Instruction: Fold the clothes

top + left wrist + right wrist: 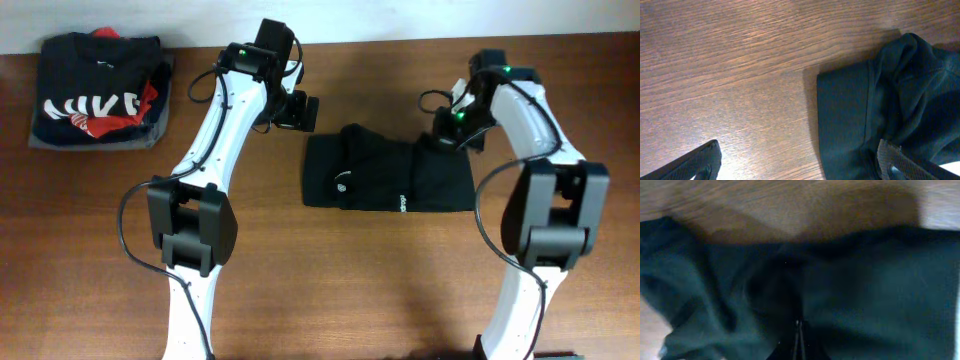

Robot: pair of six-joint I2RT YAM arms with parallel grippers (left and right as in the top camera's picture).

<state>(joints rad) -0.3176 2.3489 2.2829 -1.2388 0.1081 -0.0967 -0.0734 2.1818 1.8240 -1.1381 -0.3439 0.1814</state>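
My right gripper (445, 138) pinches a corner of the shirt (385, 180), left gripper (298, 110) gapes beside it; if I lift one-sided, the fold skews.

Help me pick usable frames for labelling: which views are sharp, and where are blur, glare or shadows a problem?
Overhead: sharp, evenly lit, soft shadows on the brown wooden table; the white-printed black soft fabric garment shows little fold detail. Left wrist: crisp wood grain, pale glare at lower left, a dark shadow beside the garment's edge. Right wrist: blurred throughout, fabric seams indistinct.
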